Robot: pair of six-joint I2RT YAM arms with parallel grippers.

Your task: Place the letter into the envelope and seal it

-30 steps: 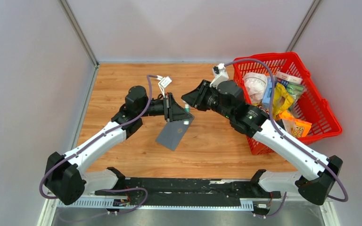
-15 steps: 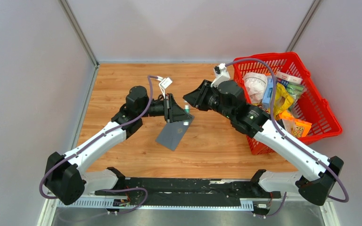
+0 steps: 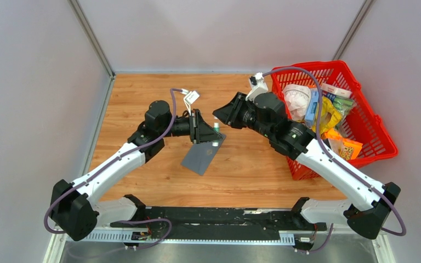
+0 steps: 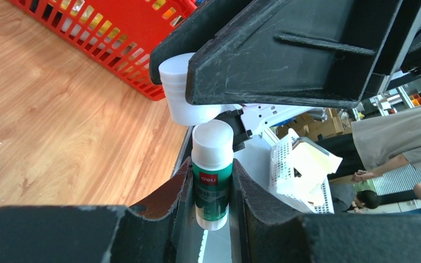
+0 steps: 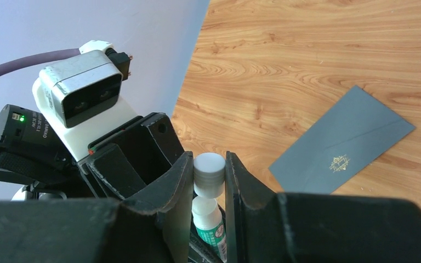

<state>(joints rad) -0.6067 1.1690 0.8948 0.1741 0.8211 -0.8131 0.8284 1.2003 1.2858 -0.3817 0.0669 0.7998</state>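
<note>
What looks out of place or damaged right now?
Nothing stands out. The envelope lies flat and uncreased on the table; the left gripper holds the glue stick, the right gripper its cap. No spill.

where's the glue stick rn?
The glue stick is mid-table in the top view, clamped in the left end effector above the far corner of the grey envelope; the right end effector grips the white cap at its tip.

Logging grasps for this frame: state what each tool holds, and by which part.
The left tool grips the glue stick by its green-labelled body. The right tool pinches the white cap by its sides.
</note>
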